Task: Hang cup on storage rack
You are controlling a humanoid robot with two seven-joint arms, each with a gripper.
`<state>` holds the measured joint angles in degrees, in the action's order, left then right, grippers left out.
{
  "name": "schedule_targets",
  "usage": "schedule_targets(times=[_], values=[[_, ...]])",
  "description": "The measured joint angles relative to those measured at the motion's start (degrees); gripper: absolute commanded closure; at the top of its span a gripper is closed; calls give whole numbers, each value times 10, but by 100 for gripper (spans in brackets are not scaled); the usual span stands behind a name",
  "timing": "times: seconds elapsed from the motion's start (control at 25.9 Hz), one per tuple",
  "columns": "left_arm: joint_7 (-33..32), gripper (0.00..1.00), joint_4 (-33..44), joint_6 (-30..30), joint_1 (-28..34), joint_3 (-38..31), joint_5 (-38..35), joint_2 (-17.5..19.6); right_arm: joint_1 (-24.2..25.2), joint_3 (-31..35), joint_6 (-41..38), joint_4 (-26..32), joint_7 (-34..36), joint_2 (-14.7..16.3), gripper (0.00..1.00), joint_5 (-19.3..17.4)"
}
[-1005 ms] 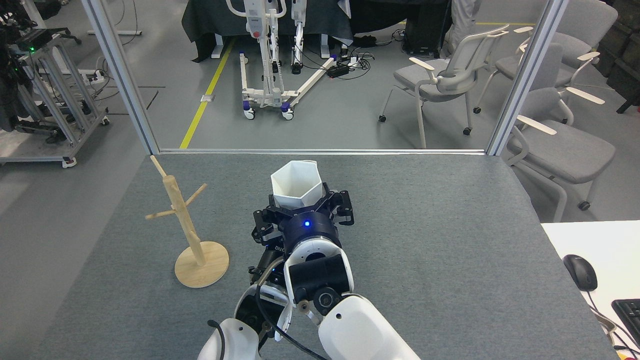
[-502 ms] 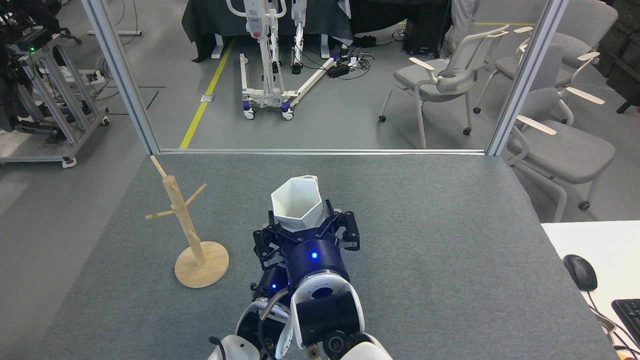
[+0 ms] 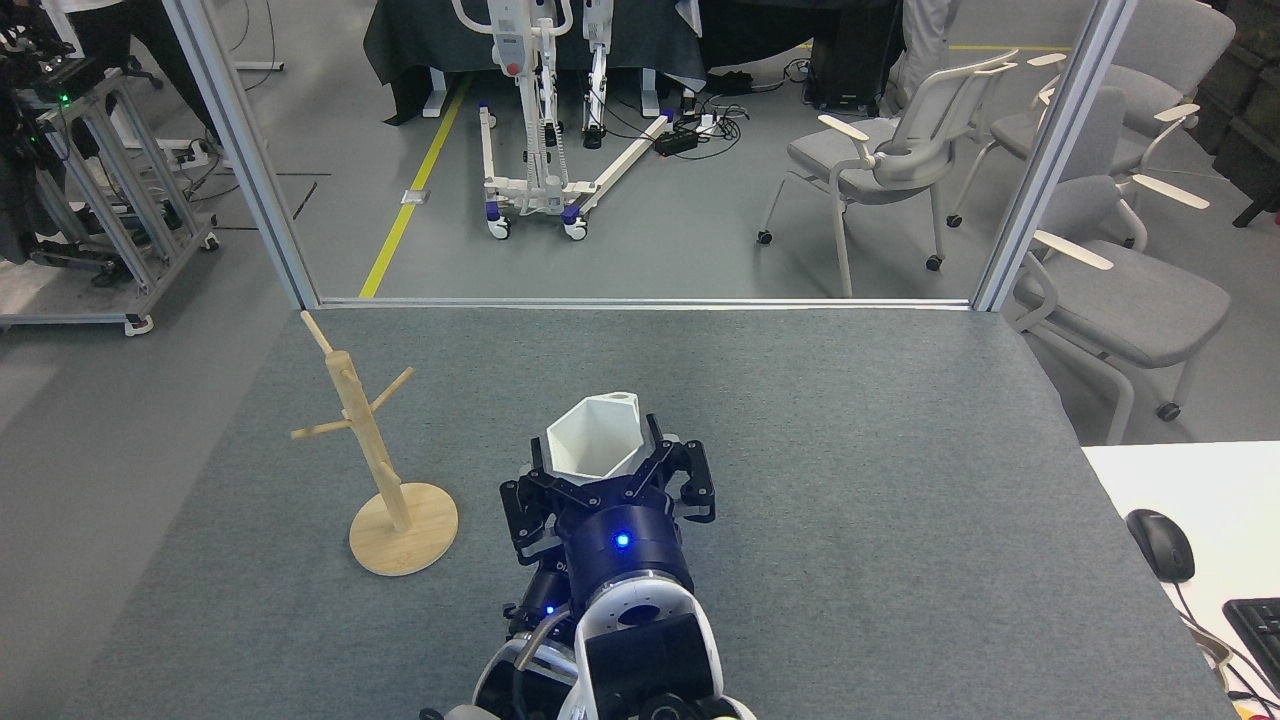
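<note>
Two arms rise from the bottom edge, each white shell leading to a dark blue wrist with a lit dot. Which arm holds the cup cannot be told. Its gripper has black jaws clamped on the cup, matte white, faceted, with a hexagonal rim, above the grey felt worktop. The storage rack, pale wood with thin angled pegs, stands well apart to the left.

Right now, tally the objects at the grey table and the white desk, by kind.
cup: 1
storage rack: 1
mouse: 1
keyboard: 1, cut off by the frame edge
Total: 4
</note>
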<state>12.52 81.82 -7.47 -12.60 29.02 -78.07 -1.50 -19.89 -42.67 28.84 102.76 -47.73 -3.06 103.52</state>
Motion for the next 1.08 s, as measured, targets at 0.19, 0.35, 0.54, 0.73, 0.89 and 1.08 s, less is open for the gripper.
schedule_targets(times=[0.19,0.35,0.54,0.73,0.89,1.08], values=[[-7,100,-38,37,-33,0,0,-7,-10,-3,-1,0,89,-4,1,-1],[-12,100,-99,67,-91,0,1,-22,-22,3,0,-4,213,-3,1,-9],[-11,100,-135,87,-118,-1,2,-28,-24,52,-3,-29,273,15,1,-34],[3,100,-124,86,-80,-15,13,-24,-17,154,-30,-63,324,65,1,-120],[23,100,-121,85,-42,-34,50,-16,0,262,-90,-101,359,134,1,-210],[53,100,-107,91,13,-46,65,9,17,373,-154,-190,401,186,1,-276]])
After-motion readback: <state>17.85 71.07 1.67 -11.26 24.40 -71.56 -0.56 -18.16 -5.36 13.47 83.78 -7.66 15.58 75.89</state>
